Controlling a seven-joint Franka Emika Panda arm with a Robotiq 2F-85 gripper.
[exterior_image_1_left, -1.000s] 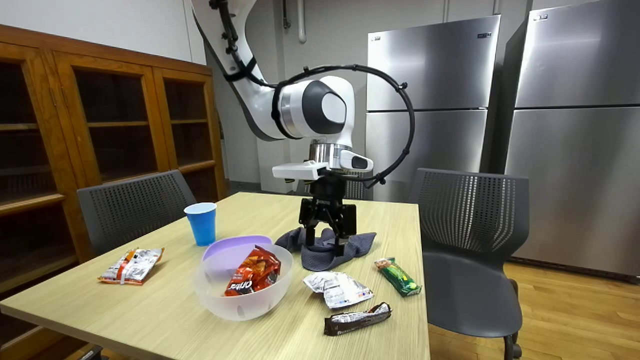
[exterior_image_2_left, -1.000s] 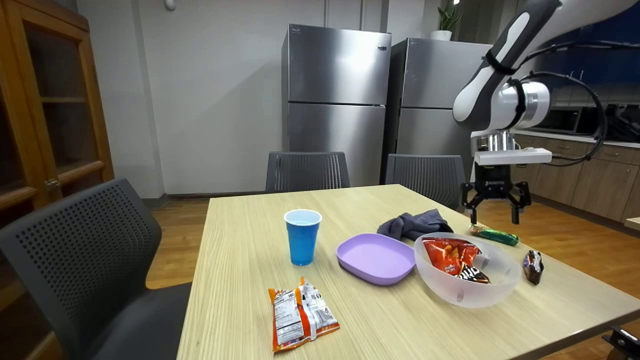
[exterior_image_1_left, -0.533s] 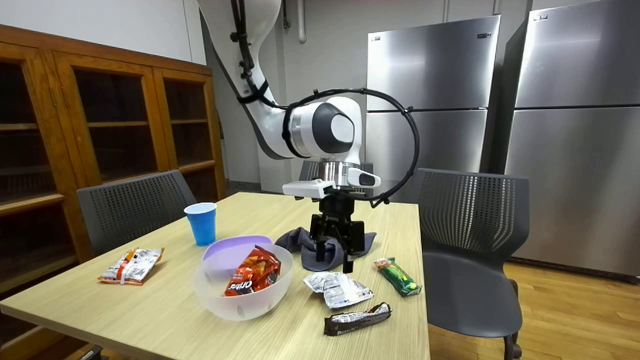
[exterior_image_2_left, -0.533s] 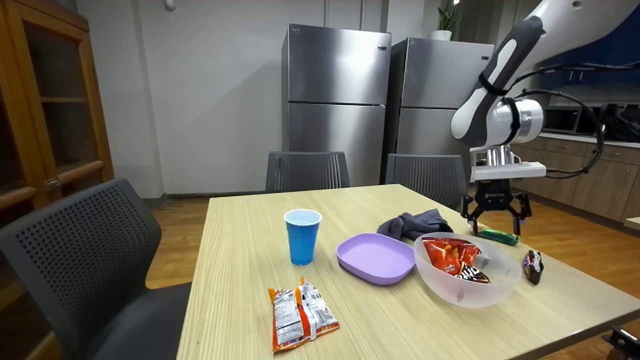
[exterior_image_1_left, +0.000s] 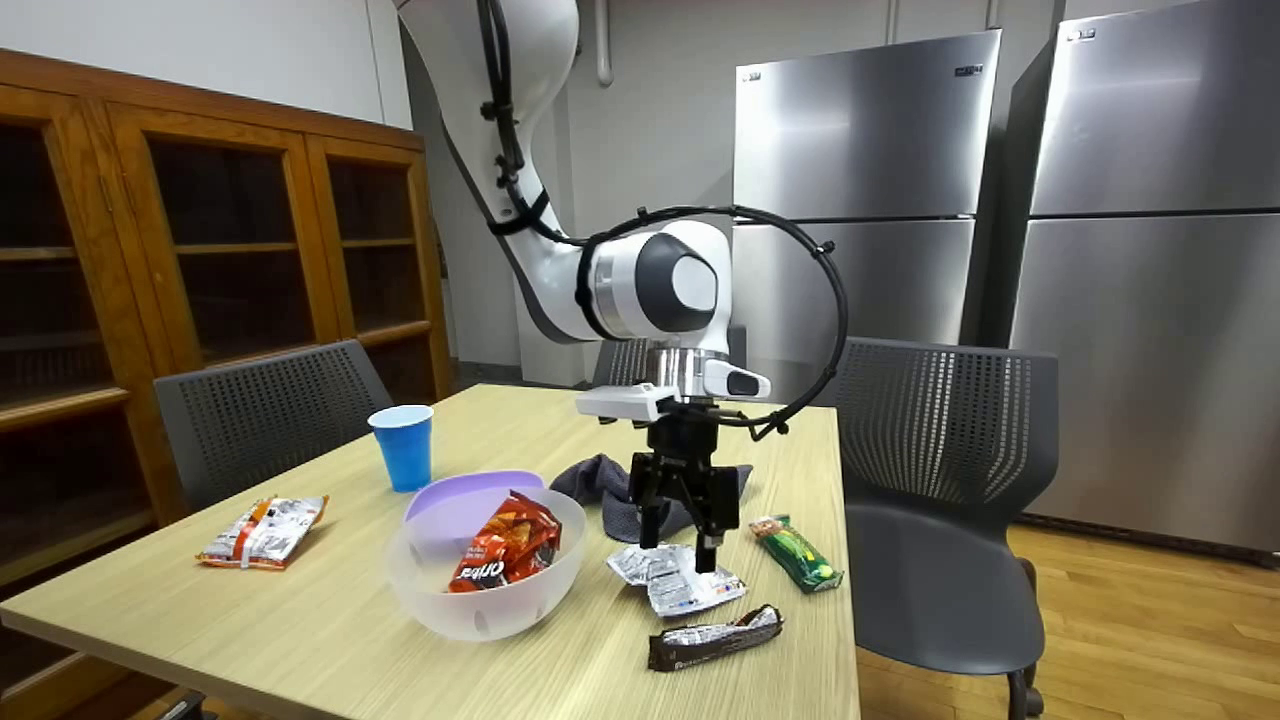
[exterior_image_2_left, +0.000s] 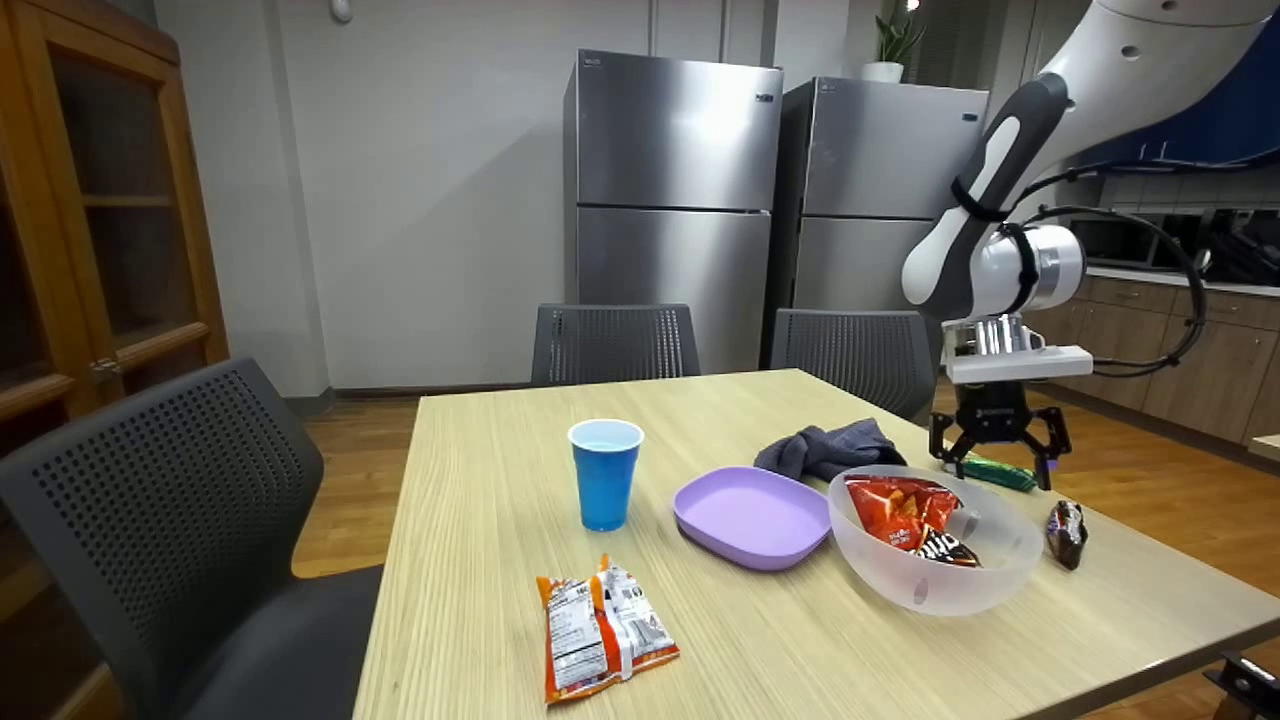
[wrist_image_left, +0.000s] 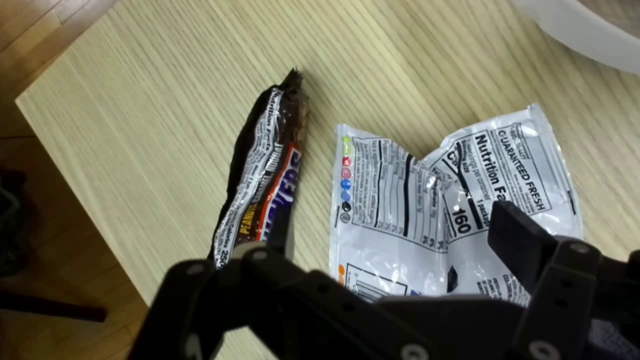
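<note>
My gripper (exterior_image_1_left: 678, 543) stands open and points downward just above a crumpled silver snack bag (exterior_image_1_left: 692, 592) on the table. Nothing is held. In the wrist view the bag (wrist_image_left: 387, 200) lies between the two spread fingers, one dark fingertip (wrist_image_left: 520, 240) overlapping its right part; whether it touches cannot be told. The other finger overlaps the lower end of a brown Snickers bar (wrist_image_left: 260, 170), which lies beside the bag. A green packet (exterior_image_1_left: 798, 555) is close by, near the table edge. In an exterior view the bowl hides the silver bag from sight beneath the gripper (exterior_image_2_left: 1000, 473).
A translucent bowl (exterior_image_1_left: 480, 625) holding a red chip bag (exterior_image_1_left: 510, 545) stands beside the silver bag. Behind are a purple plate (exterior_image_2_left: 750, 515) and a dark cloth (exterior_image_2_left: 820, 450). Farther off are a blue cup (exterior_image_1_left: 405, 450) and an orange-and-silver bag (exterior_image_1_left: 265, 532). Chairs (exterior_image_1_left: 940, 470) surround the table.
The open gripper has come down and shifted from over the dark cloth to just above the silver bag. The objects on the table have not moved.
</note>
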